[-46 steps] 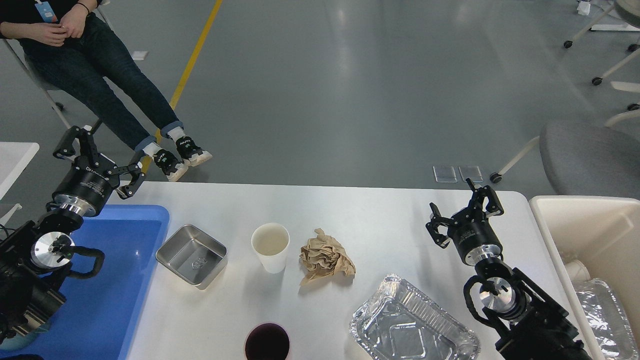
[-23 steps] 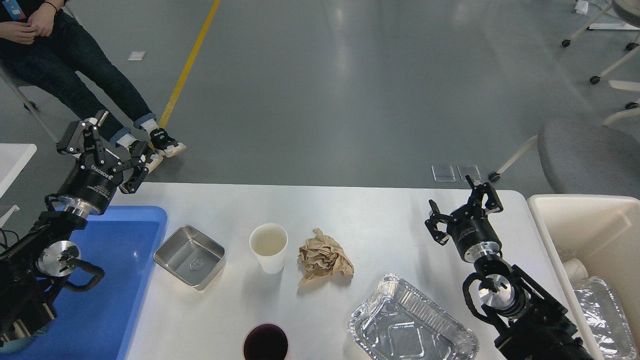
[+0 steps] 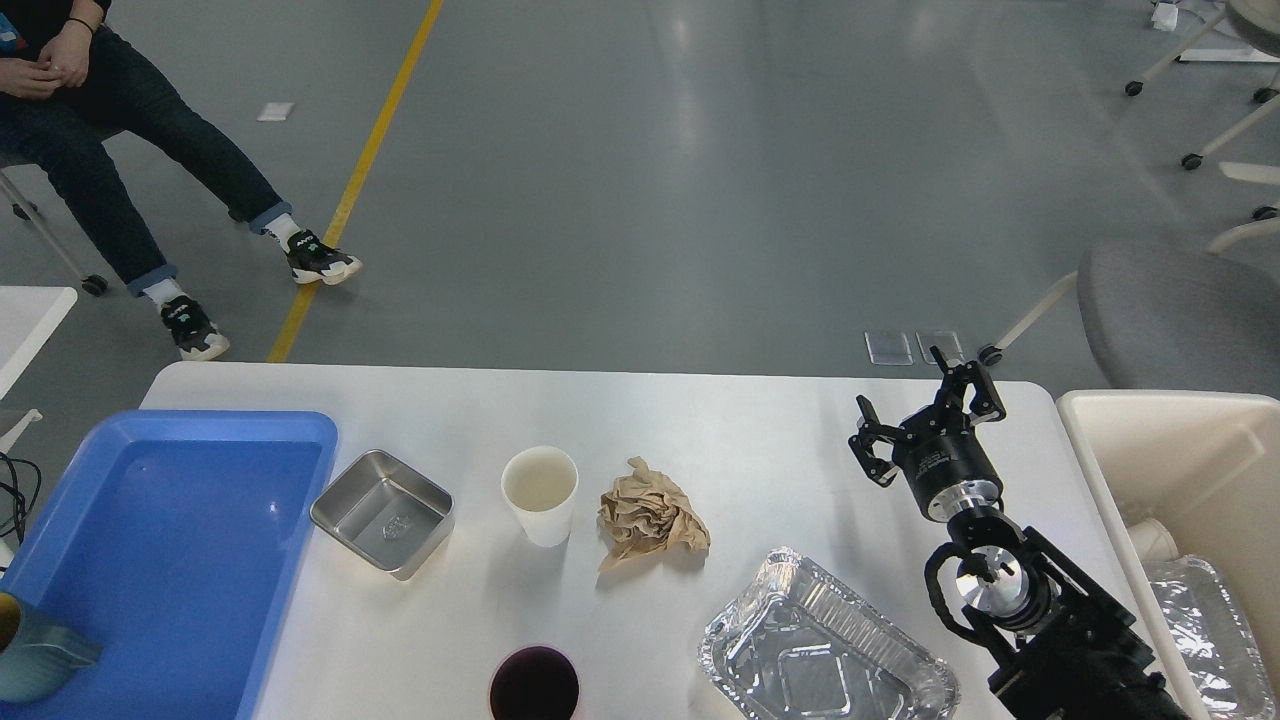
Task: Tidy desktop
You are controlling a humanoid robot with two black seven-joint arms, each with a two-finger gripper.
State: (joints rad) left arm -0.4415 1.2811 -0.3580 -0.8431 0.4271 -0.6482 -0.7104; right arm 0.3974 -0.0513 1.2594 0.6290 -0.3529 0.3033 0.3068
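Observation:
The white desktop fills the lower half of the head view. On it lie a small steel tray, a white paper cup, a crumpled brown paper ball, a foil container and a dark cup at the front edge. My right gripper hovers open over the right part of the desktop, holding nothing, well right of the paper ball. My left arm and its gripper are out of view.
A blue plastic tray rests on the left end, with a teal cup at its near left corner. A beige bin with foil inside stands at the right. A seated person and a grey chair are beyond the table.
My left arm, earlier raised over the blue tray with its gripper open, has gone out of the view. The seated person has shifted their legs left. My right gripper has barely moved.

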